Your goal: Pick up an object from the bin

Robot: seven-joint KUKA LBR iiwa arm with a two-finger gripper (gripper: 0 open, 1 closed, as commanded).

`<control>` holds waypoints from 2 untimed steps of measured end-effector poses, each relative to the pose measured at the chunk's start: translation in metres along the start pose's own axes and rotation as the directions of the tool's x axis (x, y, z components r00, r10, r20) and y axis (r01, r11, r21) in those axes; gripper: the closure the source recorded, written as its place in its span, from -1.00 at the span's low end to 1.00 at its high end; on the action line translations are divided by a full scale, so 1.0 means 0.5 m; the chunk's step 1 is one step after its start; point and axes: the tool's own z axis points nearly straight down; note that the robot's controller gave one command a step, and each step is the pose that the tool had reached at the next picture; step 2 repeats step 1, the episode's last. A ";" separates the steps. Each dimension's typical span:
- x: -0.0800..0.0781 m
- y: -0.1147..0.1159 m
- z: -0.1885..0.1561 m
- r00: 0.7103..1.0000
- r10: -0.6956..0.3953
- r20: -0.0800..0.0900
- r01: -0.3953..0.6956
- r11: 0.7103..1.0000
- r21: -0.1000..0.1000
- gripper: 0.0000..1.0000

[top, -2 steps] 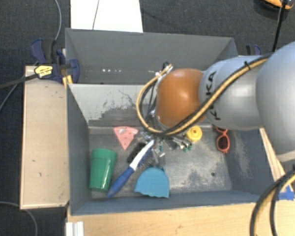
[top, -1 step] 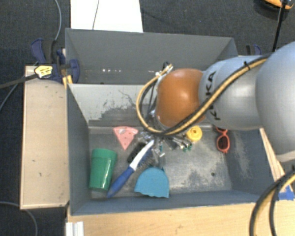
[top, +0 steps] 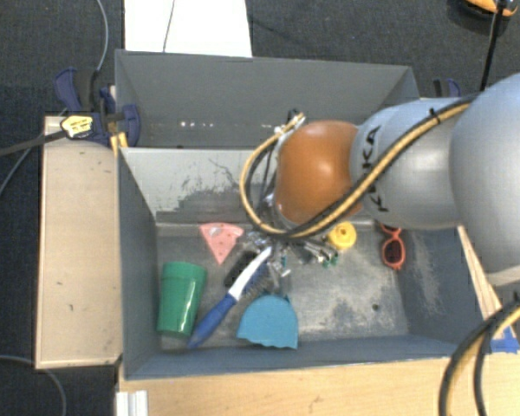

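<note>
- Hovering gripper (top: pixel 273 263) sits over white upper end of blue-white brush (top: pixel 230 298), lower centre of frame; open or clenched, cannot tell.
- Brush likely light, stiff, slippery; grip mid-handle.

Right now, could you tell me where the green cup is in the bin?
In the camera view, the green cup sits in the bin's lower-left corner, by the left wall, just left of the blue-and-white brush.

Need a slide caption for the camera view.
KUKA arm's hand low in the grey bin, by the white end of a blue-and-white brush; green cup at left.
</note>
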 end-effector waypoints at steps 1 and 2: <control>0.000 0.000 0.000 1.000 0.003 0.000 -0.003 1.000 0.000 1.00; 0.000 0.000 0.000 1.000 0.003 0.000 -0.003 1.000 0.000 1.00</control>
